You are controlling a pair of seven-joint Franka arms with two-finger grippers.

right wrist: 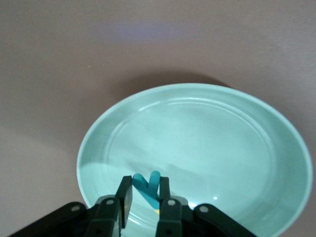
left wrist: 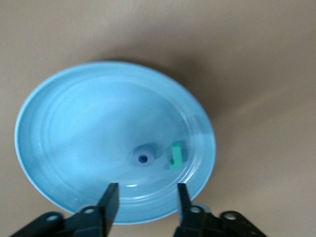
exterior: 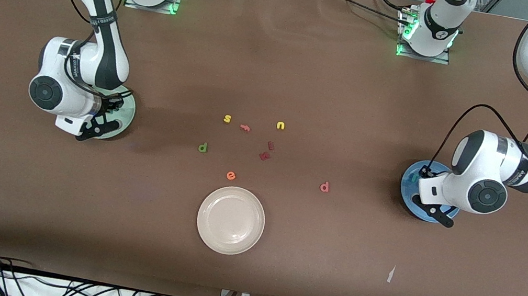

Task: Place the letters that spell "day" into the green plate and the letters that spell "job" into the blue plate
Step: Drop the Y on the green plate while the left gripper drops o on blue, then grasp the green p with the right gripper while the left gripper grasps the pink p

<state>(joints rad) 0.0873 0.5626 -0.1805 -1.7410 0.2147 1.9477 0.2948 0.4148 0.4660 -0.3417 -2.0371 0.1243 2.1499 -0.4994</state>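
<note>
1. My left gripper (left wrist: 145,190) hangs over the blue plate (left wrist: 59,98), which lies at the left arm's end of the table, at mid height in the front view. The fingers stand apart with nothing between them.
2. Inside the blue plate, the blue "o" (left wrist: 143,158) lies near the centre. The teal "j" (left wrist: 176,155) lies just beside it, closer to the rim.
3. My right gripper (right wrist: 144,192) hangs over the green plate (right wrist: 222,138), at the right arm's end of the table. The fingers are narrow and grip the teal "y" (right wrist: 154,178), held above the plate's inner slope near the rim.
4. The dark green "d" (exterior: 202,147) lies on the table near the middle of the front view. The salmon "b" (exterior: 324,187) lies lower in that view, toward the left arm's end.
5. The cream plate (exterior: 231,220) sits in the lower middle of the front view.
</note>
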